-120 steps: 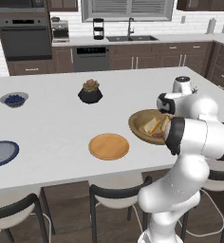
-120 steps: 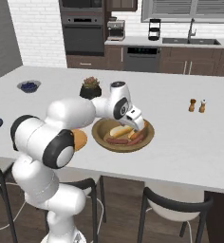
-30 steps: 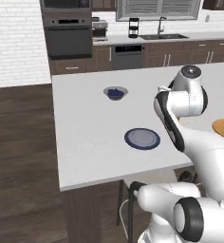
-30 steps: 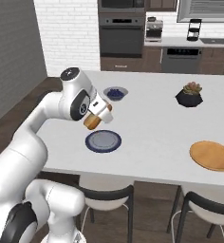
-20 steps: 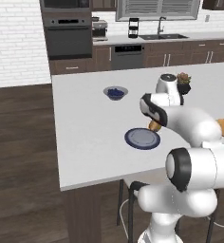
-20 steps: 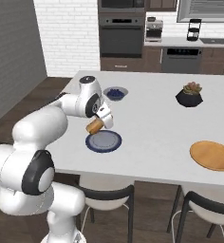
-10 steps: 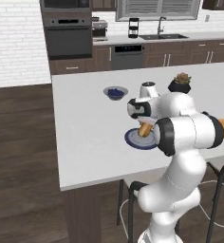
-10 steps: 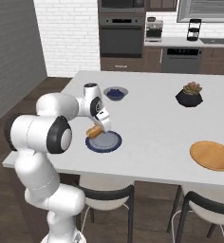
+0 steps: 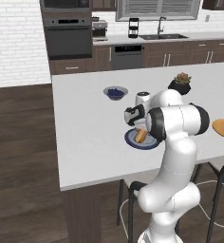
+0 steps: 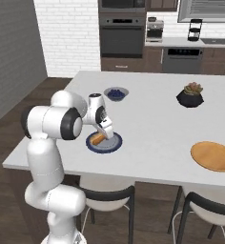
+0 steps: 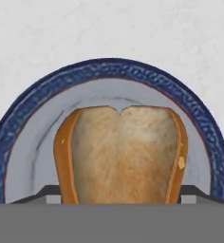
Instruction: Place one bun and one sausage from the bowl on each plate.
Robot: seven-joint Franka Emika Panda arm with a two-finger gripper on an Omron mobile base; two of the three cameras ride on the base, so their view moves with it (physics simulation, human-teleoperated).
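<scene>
Left base view, centre: the white arm folds forward over the island counter, its hand turned down so that the gripper sits low over the grey-blue plate. Right base view, centre left: the same pose, with the gripper at the plate and the bun between its fingers. Hand view: the bun fills the lower centre, seen from above against the plate; the finger tips flank it at either side, jaws spread wide and pinching the bun. Whether the bun touches the plate cannot be told. The orange-tan plate lies at the right of the right base view, well apart. Compared with half a second earlier, the hand has dropped closer to the grey-blue plate, the bun now over its middle.
</scene>
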